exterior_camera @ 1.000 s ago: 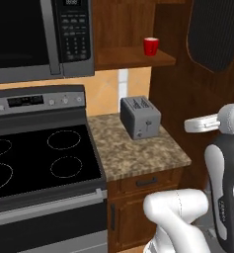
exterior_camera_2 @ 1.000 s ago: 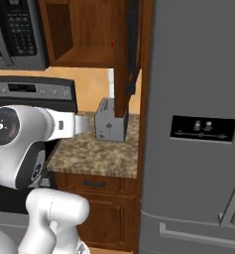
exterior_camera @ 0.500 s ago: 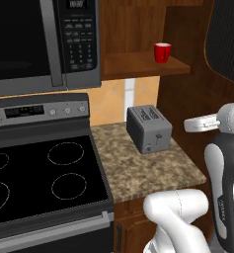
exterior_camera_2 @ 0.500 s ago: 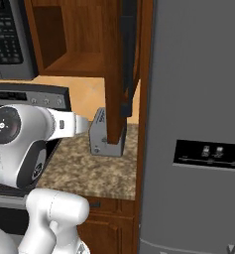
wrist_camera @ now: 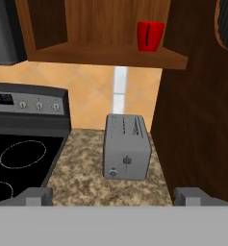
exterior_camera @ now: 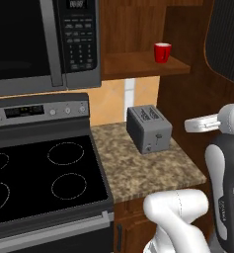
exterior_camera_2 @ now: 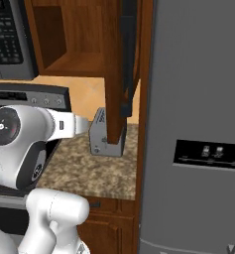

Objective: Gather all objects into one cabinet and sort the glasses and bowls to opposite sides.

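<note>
Camera has rolled closer to the toaster [exterior_camera: 149, 129] and red cup [exterior_camera: 162, 52].

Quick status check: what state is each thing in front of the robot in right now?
red cup: upright on the cabinet shelf, near its right end.
cabinet door: swung open.
toaster: upright on the counter, slots empty.
stove: burners dark, nothing on them.
gripper: fingers open, holding nothing.

My base has driven nearer the counter [exterior_camera: 138, 168]: the toaster [exterior_camera: 148, 129] and red cup [exterior_camera: 162, 52] (neither itself moved) loom larger and sit farther right.
</note>
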{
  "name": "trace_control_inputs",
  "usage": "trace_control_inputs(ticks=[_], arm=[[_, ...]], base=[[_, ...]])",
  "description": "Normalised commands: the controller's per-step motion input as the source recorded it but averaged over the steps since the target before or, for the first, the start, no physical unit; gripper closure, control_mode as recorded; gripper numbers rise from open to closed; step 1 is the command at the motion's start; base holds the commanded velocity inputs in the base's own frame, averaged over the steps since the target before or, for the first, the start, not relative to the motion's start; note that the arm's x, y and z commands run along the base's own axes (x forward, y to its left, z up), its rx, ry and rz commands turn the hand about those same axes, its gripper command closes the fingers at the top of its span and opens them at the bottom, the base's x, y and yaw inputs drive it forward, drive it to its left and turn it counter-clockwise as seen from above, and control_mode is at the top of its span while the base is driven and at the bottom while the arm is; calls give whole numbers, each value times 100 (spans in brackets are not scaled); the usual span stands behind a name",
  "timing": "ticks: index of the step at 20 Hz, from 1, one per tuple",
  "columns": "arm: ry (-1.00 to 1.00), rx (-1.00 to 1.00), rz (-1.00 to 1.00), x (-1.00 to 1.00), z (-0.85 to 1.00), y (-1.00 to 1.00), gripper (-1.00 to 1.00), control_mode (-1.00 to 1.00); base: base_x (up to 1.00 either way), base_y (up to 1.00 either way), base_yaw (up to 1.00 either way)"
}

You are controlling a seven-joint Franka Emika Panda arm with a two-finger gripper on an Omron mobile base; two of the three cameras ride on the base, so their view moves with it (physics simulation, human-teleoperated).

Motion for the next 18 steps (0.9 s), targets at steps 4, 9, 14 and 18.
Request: trace_control_inputs(ticks=[4, 9, 14, 18], arm=[[0, 0, 0, 0, 0, 0, -100, 100], [0, 0, 0, 0, 0, 0, -100, 100], [0, 0, -15, 0, 9, 12, -100, -100], [-3, 3, -20, 0, 41, 50, -100, -100]], base=[[0, 27, -12], [0, 16, -18], [0, 11, -9], [0, 0, 0]])
